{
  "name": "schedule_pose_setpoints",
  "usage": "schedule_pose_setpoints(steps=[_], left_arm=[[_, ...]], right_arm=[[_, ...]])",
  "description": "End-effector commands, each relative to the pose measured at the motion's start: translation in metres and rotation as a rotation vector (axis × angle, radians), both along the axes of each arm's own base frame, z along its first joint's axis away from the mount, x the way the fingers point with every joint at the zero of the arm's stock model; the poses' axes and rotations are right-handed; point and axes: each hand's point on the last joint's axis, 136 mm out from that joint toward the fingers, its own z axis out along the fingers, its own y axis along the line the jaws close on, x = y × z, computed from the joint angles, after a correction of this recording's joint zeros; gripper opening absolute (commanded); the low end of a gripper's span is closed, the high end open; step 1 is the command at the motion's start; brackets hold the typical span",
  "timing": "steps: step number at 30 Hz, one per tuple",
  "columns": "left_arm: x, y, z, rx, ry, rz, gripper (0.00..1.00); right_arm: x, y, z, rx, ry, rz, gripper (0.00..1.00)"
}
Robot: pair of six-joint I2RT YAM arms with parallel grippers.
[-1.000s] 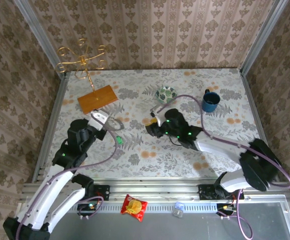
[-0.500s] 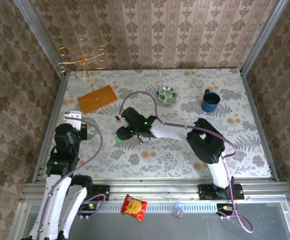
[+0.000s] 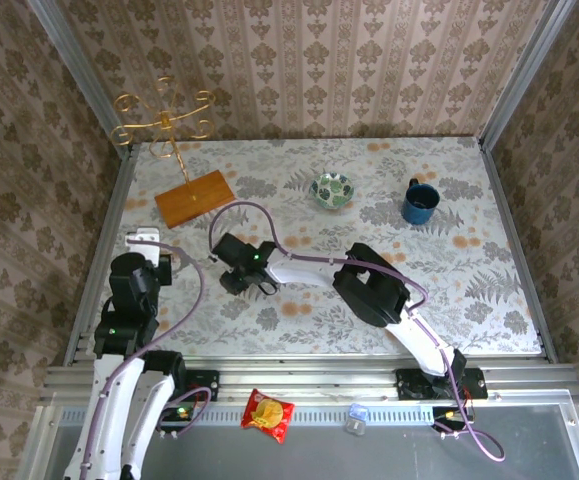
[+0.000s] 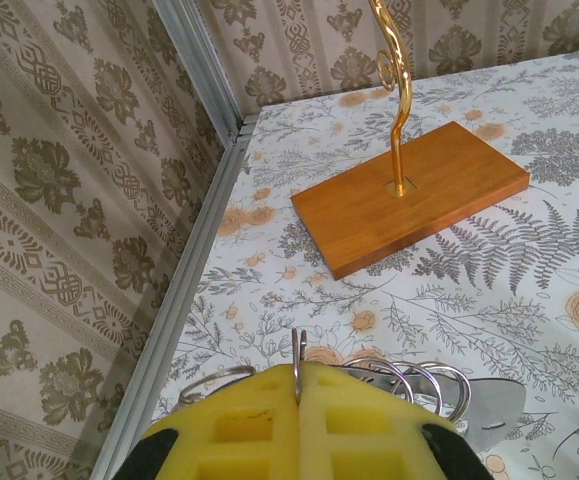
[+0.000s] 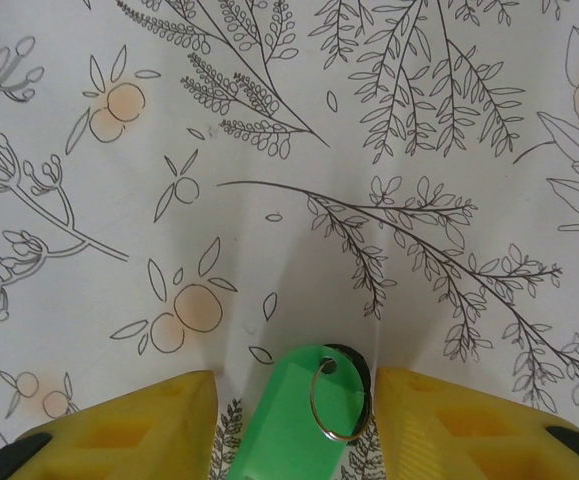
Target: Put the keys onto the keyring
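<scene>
Straddling the green key [image 5: 287,435], the right gripper [image 3: 232,281] stands with its jaws partly open and nothing clamped. One yellow finger [image 5: 129,432] sits on each side of the green head, clear of it, so that closing would pinch the head across its width. The key lies flat on the patterned table [image 5: 419,120], left of centre in the top view. A small split ring [image 5: 340,400] passes through its hole, and a dark part [image 5: 357,362] sits just behind it, possibly the second key's head; the view is too tight to confirm. The left gripper [image 4: 299,372] is fully closed on the keyring [image 4: 297,348], a thin wire pinched edge-on between the yellow pads, with further loops fanning out to either side and a grey blade [image 4: 489,408] beneath. This hold presents the ring near the table's left edge, close to the wooden base [image 4: 409,195] of the gold wire stand [image 4: 394,90], leaving the other arm free to bring a key to it. Judged step: grasp of the green key, with threading not yet done. No brand, label or legible writing appears on the key, the pads or the base. The print on the red packet [image 3: 268,414] at the front rail is too small to read.
</scene>
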Motion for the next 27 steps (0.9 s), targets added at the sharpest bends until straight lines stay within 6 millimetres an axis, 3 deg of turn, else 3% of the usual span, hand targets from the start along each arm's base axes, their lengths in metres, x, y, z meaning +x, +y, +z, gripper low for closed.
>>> schedule_pose_setpoints(steps=[1,5,10,14,27], left_arm=[[0.0,0.005,0.013,-0.008,-0.055,0.031,0.0],[0.002,0.002,0.014,-0.013,-0.06,0.012,0.0],[0.003,-0.005,0.015,-0.011,-0.056,-0.034,0.0],[0.007,-0.018,0.015,-0.021,-0.045,-0.107,0.0],[0.014,-0.105,0.019,-0.065,-0.017,-0.555,0.0]], right_arm=[[-0.001,-0.016,-0.009,-0.101,-0.02,-0.008,0.45],[-0.005,-0.028,-0.009,-0.124,-0.019,-0.022,0.39],[-0.011,-0.048,0.007,-0.131,-0.039,-0.044,0.28],[-0.019,-0.071,0.019,-0.153,-0.055,-0.063,0.27],[-0.068,-0.187,0.026,-0.212,0.044,-0.21,0.19]])
